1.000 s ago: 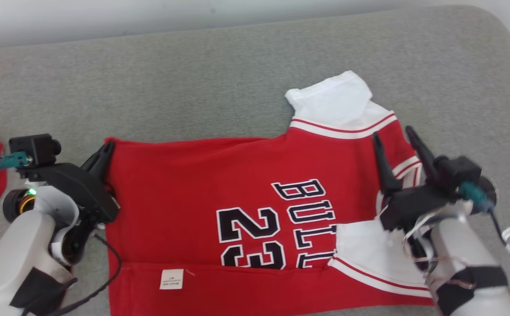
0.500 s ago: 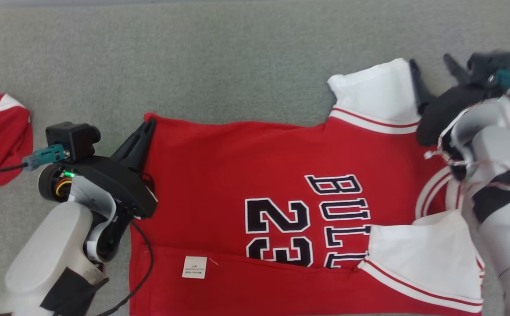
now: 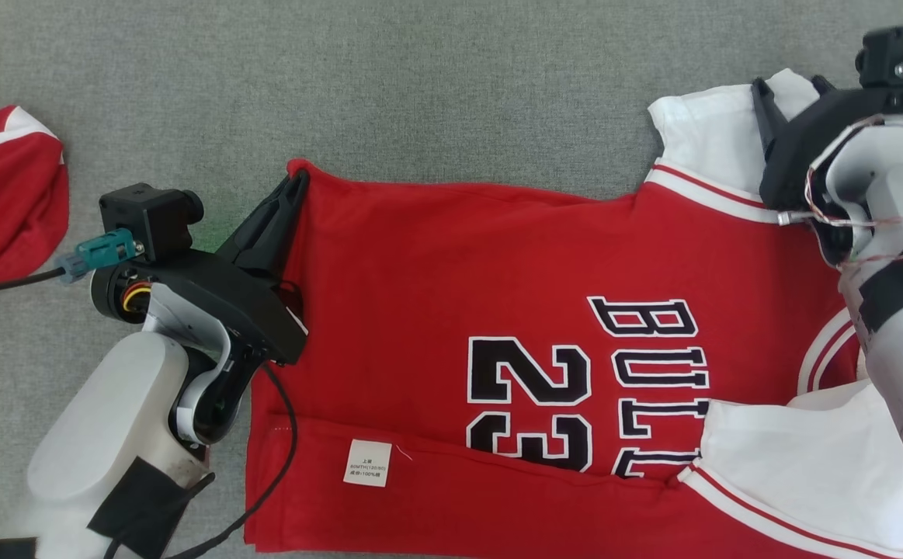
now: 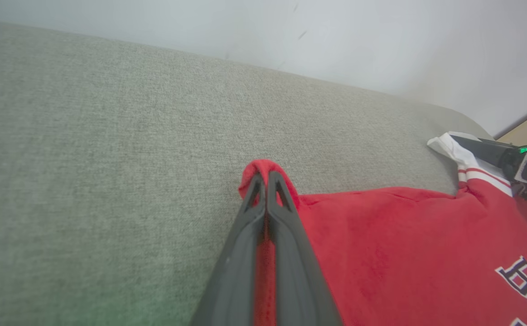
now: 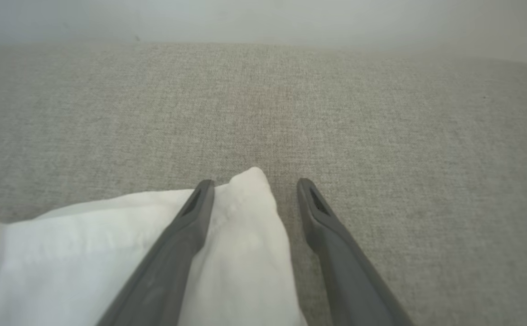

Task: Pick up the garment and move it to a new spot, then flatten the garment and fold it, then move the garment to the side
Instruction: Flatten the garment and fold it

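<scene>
The left gripper (image 4: 267, 179) is pinched tight on a corner of the red garment (image 3: 451, 295), with a fold of cloth poking just past its tips and the rest spreading off to one side. The right gripper (image 5: 254, 185) has its jaws apart, and the tip of the white sleeve (image 5: 240, 235) lies between them against one finger, on the grey cushion (image 5: 381, 136).

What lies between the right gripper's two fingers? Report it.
Right wrist view: between the fingers of the open right gripper lie the jersey's white sleeve tip and bare grey cushion.
</scene>
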Tool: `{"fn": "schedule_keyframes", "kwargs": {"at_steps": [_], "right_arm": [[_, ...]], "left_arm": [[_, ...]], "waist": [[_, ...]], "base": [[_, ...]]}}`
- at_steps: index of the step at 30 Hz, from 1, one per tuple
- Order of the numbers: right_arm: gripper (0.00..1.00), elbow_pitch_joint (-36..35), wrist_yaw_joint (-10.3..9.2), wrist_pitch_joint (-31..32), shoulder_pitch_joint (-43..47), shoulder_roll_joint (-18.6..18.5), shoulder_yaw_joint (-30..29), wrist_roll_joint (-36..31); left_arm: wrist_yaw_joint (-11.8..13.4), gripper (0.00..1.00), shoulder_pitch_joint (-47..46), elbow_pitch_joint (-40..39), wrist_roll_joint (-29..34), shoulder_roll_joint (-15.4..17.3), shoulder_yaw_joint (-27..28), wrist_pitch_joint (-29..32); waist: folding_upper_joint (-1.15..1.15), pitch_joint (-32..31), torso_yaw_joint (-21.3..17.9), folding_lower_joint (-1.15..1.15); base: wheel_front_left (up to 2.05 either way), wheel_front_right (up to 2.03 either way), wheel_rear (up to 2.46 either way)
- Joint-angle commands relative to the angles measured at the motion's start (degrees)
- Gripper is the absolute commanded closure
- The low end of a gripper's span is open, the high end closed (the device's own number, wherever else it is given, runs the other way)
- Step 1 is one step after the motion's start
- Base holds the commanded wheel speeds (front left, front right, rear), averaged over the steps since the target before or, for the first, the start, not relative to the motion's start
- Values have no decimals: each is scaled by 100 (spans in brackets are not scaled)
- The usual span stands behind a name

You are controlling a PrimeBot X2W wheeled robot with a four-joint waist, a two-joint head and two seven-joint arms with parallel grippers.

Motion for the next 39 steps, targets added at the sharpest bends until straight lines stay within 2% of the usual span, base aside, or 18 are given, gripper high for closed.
{"fn": "schedule_keyframes", "kwargs": {"at_steps": [1, 7, 14, 23, 27, 31, 36, 39], "right_arm": [[100, 40, -12, -2, -73, 100, 51, 74], [100, 35, -12, -252, -277, 62, 163, 134], [100, 47, -12, -1133, -307, -57, 234, 68], [100, -173, -12, -1939, 344, 63, 427, 338], [100, -708, -12, -2057, 944, -21, 548, 615], [100, -1570, -12, -2074, 1675, -195, 599, 894], [100, -2700, -12, -2074, 2779, -362, 244, 1121], [100, -3284, -12, -2069, 3486, -334, -48, 1272]], "left_arm": [[22, 100, -56, -39, 34, -8, 7, -32], [13, 100, 9, 5, -27, 52, 60, -102], [-3, 100, 136, 236, -144, 38, 147, -284], [38, 100, 469, 262, 30, -31, -32, -569], [126, 100, 776, 197, 147, -65, -156, -760], [180, 100, 1085, 182, 167, -98, -199, -931], [229, 100, 1438, 228, 42, -157, -136, -1102], [227, 100, 1602, 312, -23, -197, -52, -1194]], "waist": [[0, 32, -2, -1], [0, -25, -73, -1], [0, -274, -184, -1], [0, -791, -307, -1], [0, -1019, -353, -1], [0, -1211, -403, -1], [0, -1418, -405, -1], [0, -1533, -384, -1]], "base": [[0, 0, 0], [0, 0, 0], [0, 0, 0], [0, 0, 0], [0, 0, 0], [0, 0, 0], [0, 0, 0], [0, 0, 0]]}}
